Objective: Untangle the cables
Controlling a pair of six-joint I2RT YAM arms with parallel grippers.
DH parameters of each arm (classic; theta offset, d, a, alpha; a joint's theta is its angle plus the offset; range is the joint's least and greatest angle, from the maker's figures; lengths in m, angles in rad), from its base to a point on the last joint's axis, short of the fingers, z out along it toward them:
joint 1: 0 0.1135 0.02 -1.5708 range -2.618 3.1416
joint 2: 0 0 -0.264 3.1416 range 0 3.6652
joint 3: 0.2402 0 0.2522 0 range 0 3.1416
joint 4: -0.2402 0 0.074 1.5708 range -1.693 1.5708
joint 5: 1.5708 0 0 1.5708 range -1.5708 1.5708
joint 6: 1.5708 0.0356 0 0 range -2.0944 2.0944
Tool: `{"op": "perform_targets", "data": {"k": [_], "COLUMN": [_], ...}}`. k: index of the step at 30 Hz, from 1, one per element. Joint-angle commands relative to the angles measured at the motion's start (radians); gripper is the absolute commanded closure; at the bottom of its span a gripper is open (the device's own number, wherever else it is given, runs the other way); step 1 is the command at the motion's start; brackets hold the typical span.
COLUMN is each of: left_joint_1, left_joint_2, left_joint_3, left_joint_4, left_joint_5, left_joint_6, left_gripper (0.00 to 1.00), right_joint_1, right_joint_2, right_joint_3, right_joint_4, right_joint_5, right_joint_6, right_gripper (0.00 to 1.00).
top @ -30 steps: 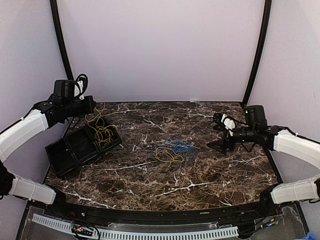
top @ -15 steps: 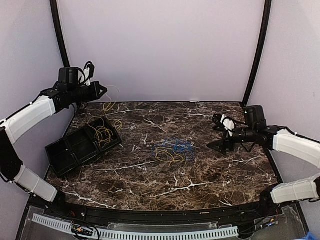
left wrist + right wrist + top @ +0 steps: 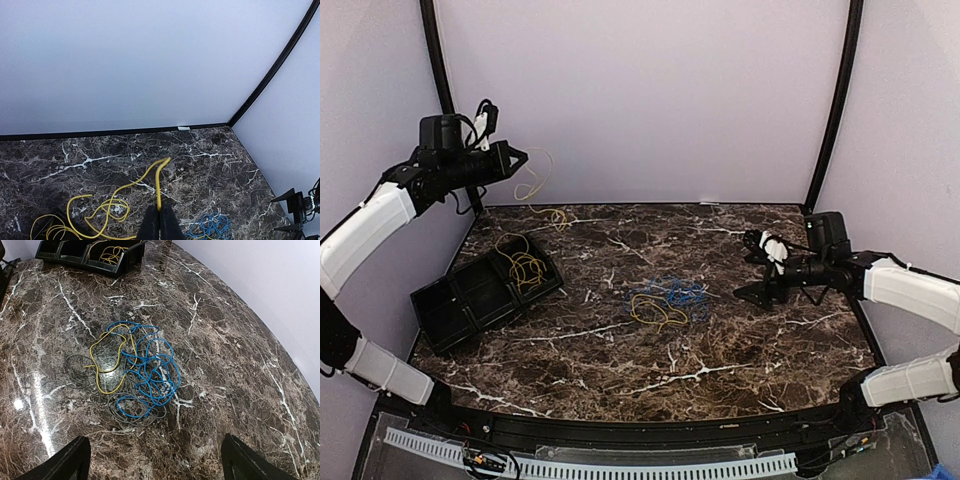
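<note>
Overhead, the left fingers (image 3: 520,157) are seen pressed shut high above the 10 o'clock corner of the marble surface (image 3: 740,350). They are pinched on a yellow cable (image 3: 533,186), which is hung from them in a thin loop and trailed down onto the marble at about 11 o'clock. At 9 o'clock a black tray (image 3: 450,305) is set askew, and a second yellow cable (image 3: 525,268) is coiled in its end compartment nearest the centre. Whether that coil is joined to the held cable cannot be told.

Near the centre the tangle (image 3: 665,298) is laid flat. At 3 o'clock the right fingers (image 3: 748,265) are spread wide with nothing held, pointed toward 9 o'clock and kept well apart from the tangle, with only marble between them. Curved black posts (image 3: 835,100) are stood at the back corners against pale walls.

From the left wrist the pinch is shown closely: the cable is gripped at the very tips, bent over beyond them, and dropped into loose loops on the marble. From the right wrist the tangle is resolved into blue loops (image 3: 150,365), a yellow loop (image 3: 107,360) on their 9 o'clock side and faint grey strands (image 3: 70,371) beneath, which are barely made out from overhead.
</note>
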Motion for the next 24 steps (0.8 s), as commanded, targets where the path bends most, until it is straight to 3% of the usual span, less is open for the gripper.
{"op": "perform_targets", "data": {"k": [1, 8, 17, 24], "left_joint_1": [0.002, 0.002, 0.006, 0.007], "left_joint_2": [-0.097, -0.103, -0.037, 0.011], "left_joint_3": [-0.037, -0.135, -0.319, -0.366], "left_joint_4": [-0.077, -0.104, -0.003, 0.012], "left_joint_5": [-0.07, -0.167, -0.251, -0.223], "left_joint_6": [0.051, 0.076, 0.084, 0.058], "left_gripper": [1.0, 1.0, 1.0, 1.0], "right_joint_1": [-0.007, -0.007, -0.008, -0.008], "right_joint_2": [0.011, 0.006, -0.013, -0.012], "right_joint_3": [0.006, 0.007, 0.002, 0.0], "right_joint_4": [0.023, 0.019, 0.016, 0.013], "right_joint_5": [-0.022, -0.023, -0.022, -0.021], "right_joint_6": [-0.011, -0.013, -0.017, -0.024], "right_gripper": [0.08, 0.08, 0.08, 0.08]}}
